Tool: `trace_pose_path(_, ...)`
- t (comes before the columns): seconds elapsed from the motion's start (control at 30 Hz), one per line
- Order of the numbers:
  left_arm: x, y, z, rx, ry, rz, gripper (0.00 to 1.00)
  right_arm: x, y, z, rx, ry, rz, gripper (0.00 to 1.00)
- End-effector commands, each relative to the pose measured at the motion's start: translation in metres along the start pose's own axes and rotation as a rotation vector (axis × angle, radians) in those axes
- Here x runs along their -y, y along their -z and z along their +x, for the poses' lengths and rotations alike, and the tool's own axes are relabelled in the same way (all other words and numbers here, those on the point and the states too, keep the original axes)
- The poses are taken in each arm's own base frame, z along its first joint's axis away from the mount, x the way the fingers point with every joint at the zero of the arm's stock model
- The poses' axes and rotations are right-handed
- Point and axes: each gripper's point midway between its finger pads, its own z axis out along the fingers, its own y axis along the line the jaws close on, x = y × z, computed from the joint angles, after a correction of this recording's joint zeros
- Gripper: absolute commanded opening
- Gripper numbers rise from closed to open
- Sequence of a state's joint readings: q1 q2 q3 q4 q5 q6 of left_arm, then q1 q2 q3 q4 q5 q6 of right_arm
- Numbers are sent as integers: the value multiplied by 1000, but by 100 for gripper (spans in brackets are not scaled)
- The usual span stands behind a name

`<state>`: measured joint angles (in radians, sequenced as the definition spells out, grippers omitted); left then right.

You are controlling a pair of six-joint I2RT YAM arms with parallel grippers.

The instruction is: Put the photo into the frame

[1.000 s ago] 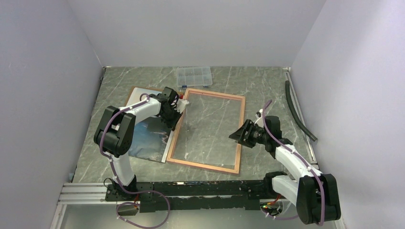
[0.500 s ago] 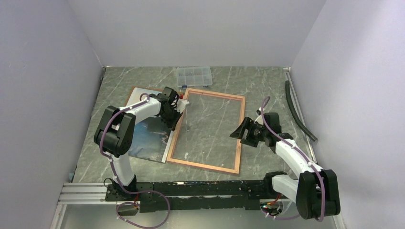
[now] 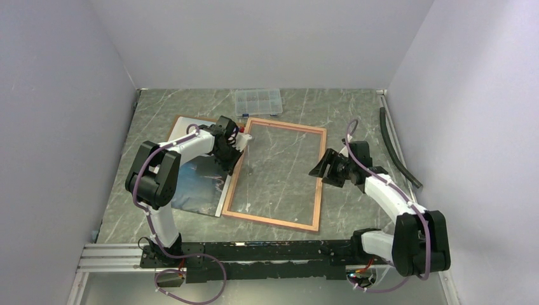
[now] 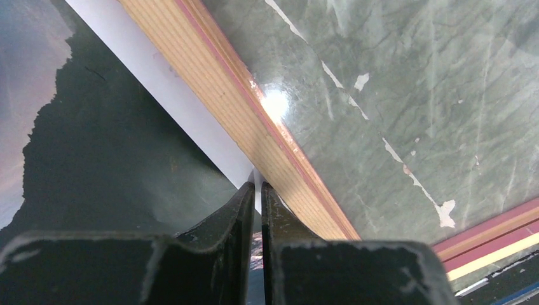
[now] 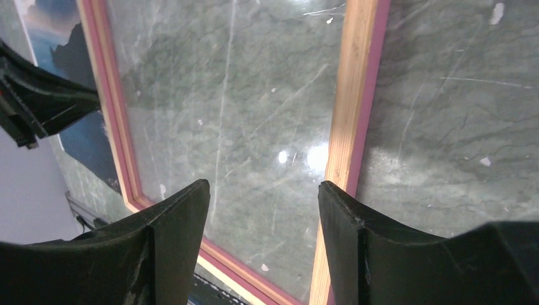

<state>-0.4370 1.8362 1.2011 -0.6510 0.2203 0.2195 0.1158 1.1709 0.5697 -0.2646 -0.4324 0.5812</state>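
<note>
Diff vs a second back: only the right arm (image 3: 389, 196) moved. Its tool (image 5: 262, 187) has slid toward the far side along the right rail of the frame (image 3: 270, 222), where before it sat nearer the middle of that rail. It now hangs above the rail with its fingers spread wide and nothing between them. In the wrist view the rail runs just inside one finger and the pane lies under the gap. The frame is in the same spot, flat on the table (image 3: 356, 121) mid-scene, wood side up, with marble showing through the pane. The photo (image 3: 197, 184) is also unchanged. It lies flat to the left of the frame, picture side up and partly under the left arm (image 3: 184, 145), and it is not in the frame. Its white right border runs right along the frame's left rail; I can't tell whether it tucks under the rail. The left tool (image 4: 256, 185) has held position near the middle of that rail. It is pinched down to a thin slit, with the edge of the photo's white border in the slit. The clear compartment box (image 3: 258, 101) is still just beyond the frame's far edge.
</note>
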Motion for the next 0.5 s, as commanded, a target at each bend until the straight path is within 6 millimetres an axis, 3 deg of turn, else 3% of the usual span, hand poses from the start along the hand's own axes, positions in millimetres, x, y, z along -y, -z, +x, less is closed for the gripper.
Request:
trace_pose_path(0.0, 15, 5, -3, -6, -13, 58, 14, 3, -6, -12, 21, 43, 64, 65)
trace_pose_path(0.47, 14, 4, -4, -1, -22, 56, 13, 10, -19, 4, 4, 136, 232, 53)
